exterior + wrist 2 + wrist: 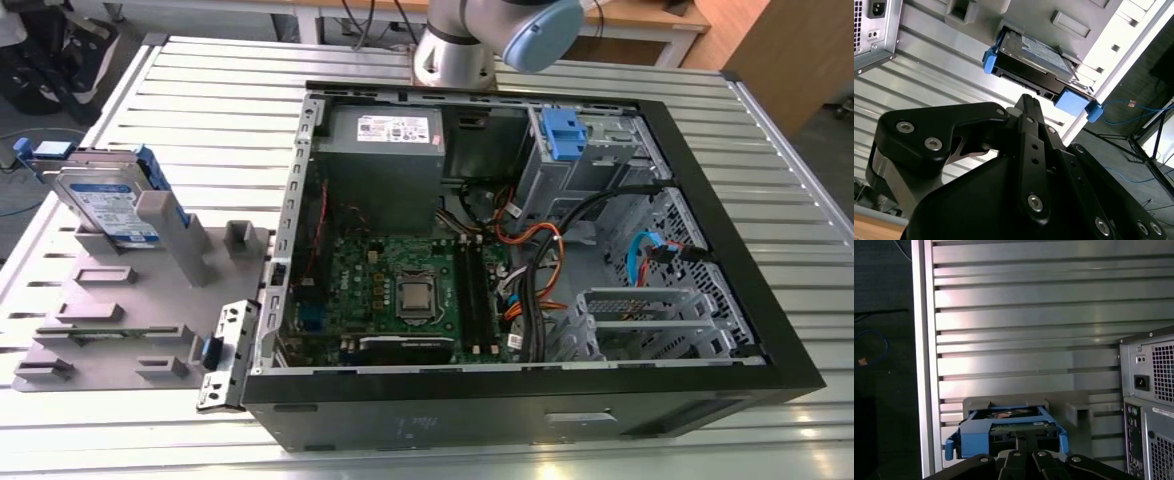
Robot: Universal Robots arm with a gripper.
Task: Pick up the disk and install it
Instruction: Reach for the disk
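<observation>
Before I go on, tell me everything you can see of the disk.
The disk is a flat rectangular silver metal drive with a blue-and-white label on its broad face, framed by a blue plastic carrier whose tabs jut out at both ends in both wrist views. It stands on edge, leaning slightly, slotted into a grey fixture on the slatted metal table, to the exterior view's left of the open computer case. In the exterior view only the fixture touches it.

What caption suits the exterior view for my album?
The disk stands in a grey fixture beside the open computer case, with the robot arm near the case.
</observation>
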